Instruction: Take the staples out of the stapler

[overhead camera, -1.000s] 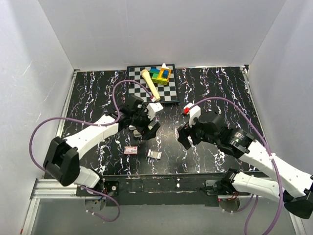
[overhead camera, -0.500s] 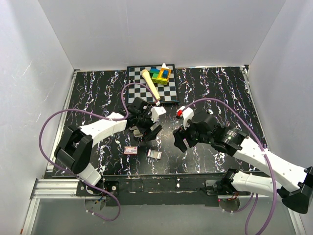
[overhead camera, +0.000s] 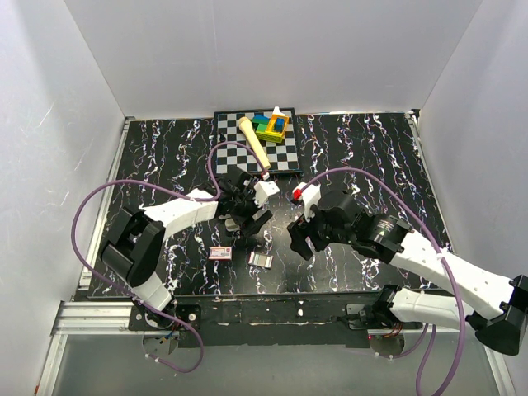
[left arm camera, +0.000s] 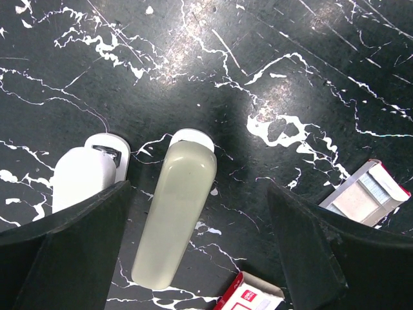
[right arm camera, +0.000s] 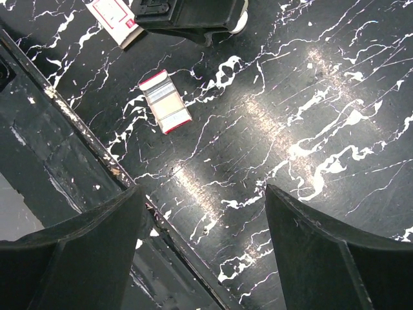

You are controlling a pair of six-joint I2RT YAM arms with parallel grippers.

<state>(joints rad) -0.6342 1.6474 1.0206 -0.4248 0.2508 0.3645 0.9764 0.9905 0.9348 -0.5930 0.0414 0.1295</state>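
Right gripper (overhead camera: 300, 239) shifted left; only left wrist view shows grey stapler (left arm camera: 174, 216) clearly.

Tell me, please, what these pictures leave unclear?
Staples: none seen; left wrist view shows grey stapler and white stapler only from above.
White stapler's end: behind a finger there.
Both staplers: top view, mostly under the left gripper.
Open box contents: right wrist view, too small.
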